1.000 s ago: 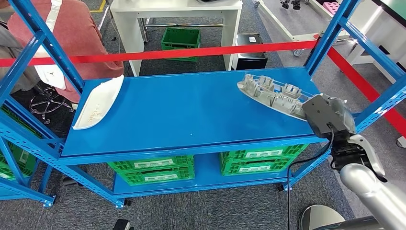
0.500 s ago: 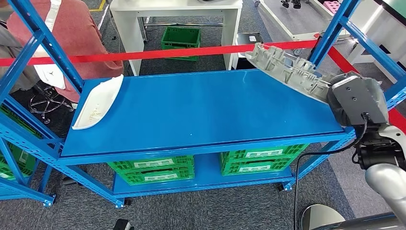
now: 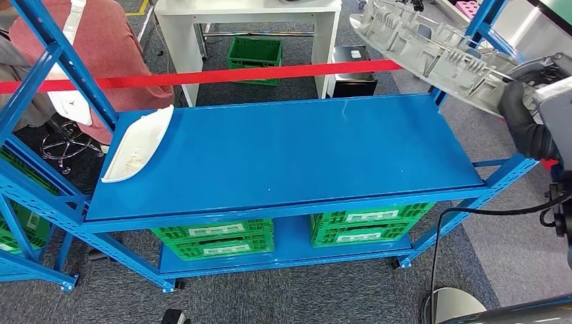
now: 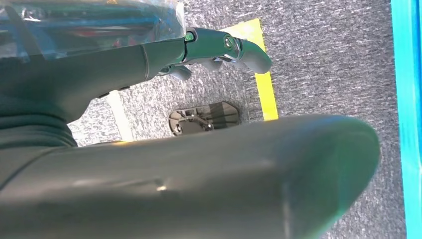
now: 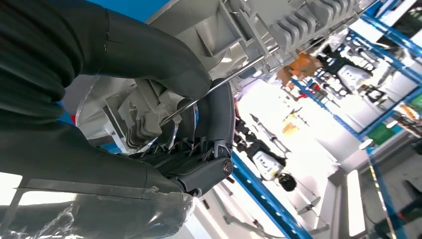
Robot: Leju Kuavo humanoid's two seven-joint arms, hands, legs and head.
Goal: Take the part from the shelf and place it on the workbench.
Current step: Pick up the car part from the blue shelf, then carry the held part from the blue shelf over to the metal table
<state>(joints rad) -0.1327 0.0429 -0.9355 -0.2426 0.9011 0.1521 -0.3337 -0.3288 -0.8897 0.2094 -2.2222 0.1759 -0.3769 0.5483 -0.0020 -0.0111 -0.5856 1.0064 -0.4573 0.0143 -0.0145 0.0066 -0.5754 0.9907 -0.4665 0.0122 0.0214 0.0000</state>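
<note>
Right hand [image 3: 529,125] gripping grey part [image 3: 432,50] by one end, holding it tilted above shelf [image 3: 290,152] (long overhang risking slip, clipping blue upright [image 3: 487,27]). Left hand [image 4: 219,47] hanging, fingers curled, holding nothing.

Grey part [image 5: 278,25] in right hand [image 5: 164,99]

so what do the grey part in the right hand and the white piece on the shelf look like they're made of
Grey part: probably moulded plastic, matte light grey, judging by its thin ribs and clip-like walls; cast metal can't be ruled out. A thin metal-looking rod runs along it in the right wrist view. White piece: likely moulded plastic too, a smooth, slightly glossy curved shell.
</note>
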